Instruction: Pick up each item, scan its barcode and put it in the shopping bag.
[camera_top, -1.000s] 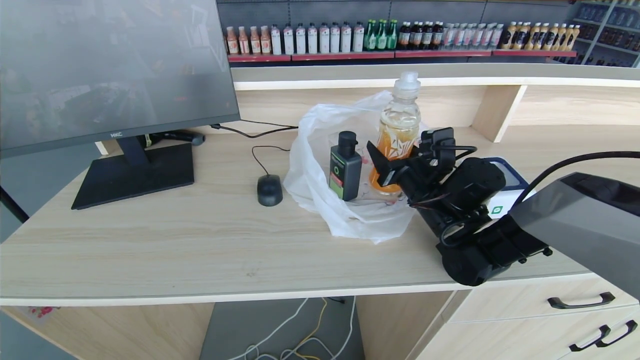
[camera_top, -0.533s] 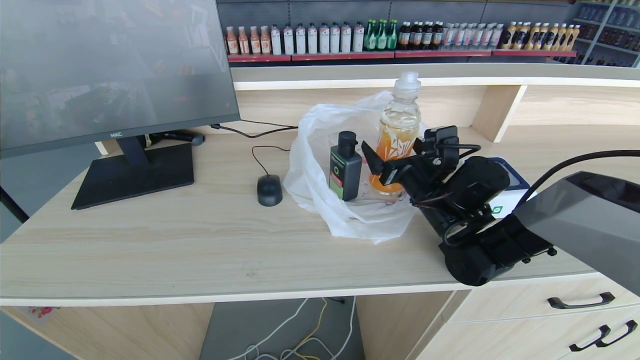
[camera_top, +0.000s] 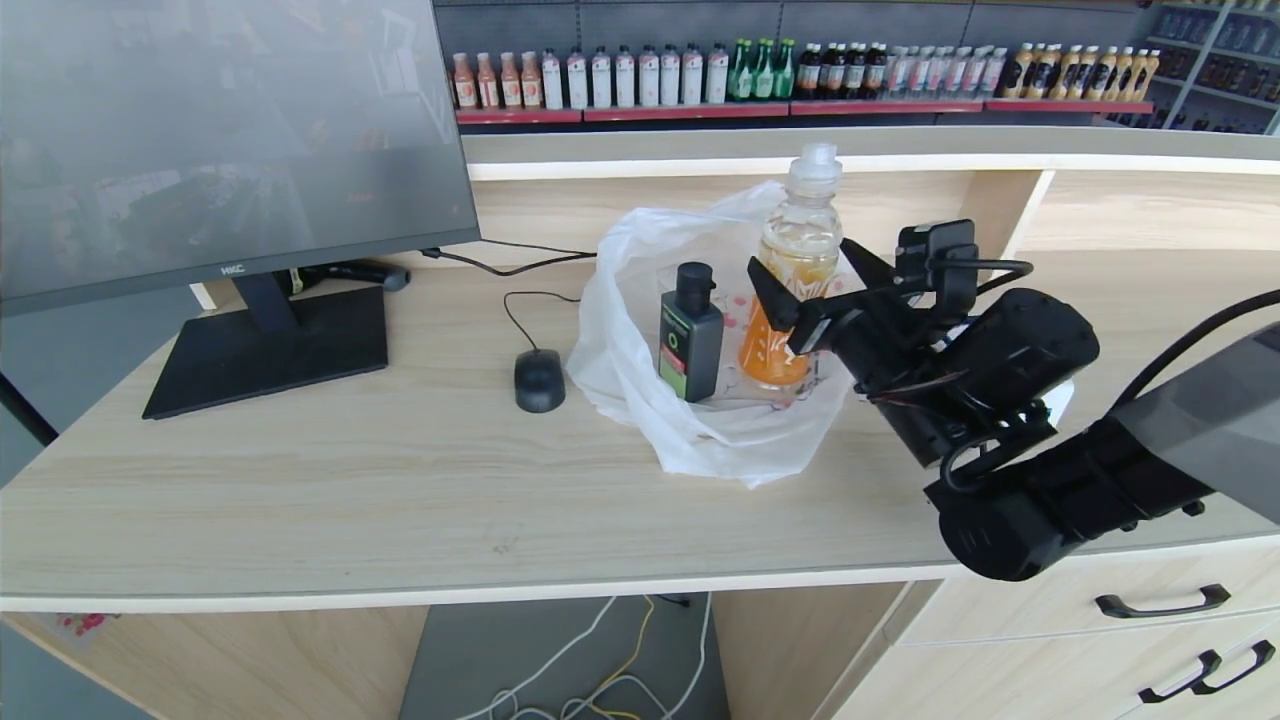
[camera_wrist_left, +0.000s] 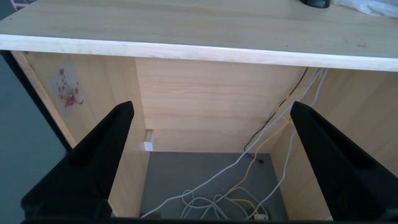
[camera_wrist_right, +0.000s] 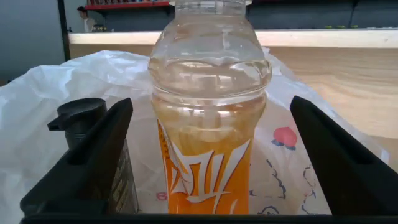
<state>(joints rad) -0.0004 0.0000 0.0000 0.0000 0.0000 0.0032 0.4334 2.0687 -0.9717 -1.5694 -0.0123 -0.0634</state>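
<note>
Clear bottle (camera_top: 796, 232), white cap, orange label, stands upright in the white bag (camera_top: 640, 340) on the worktop (camera_top: 400, 470), right of a dark bottle (camera_top: 690, 342). Right gripper (camera_top: 800, 256) fingers released, flanking it. Left gripper (camera_wrist_left: 211, 106) fingers likewise spread.

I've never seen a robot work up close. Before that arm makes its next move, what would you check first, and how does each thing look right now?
1. Orange drink bottle standing upright inside the shopping bag: ok.
2. Right tool open, one finger on each side of the orange drink bottle and not squeezing it: ok.
3. Dark bottle upright in the shopping bag beside the orange drink bottle: ok.
4. Right tool's fingers free of the bag's plastic: cannot tell.
5. Left tool open and holding nothing, higher than the counter top: ok.
</note>
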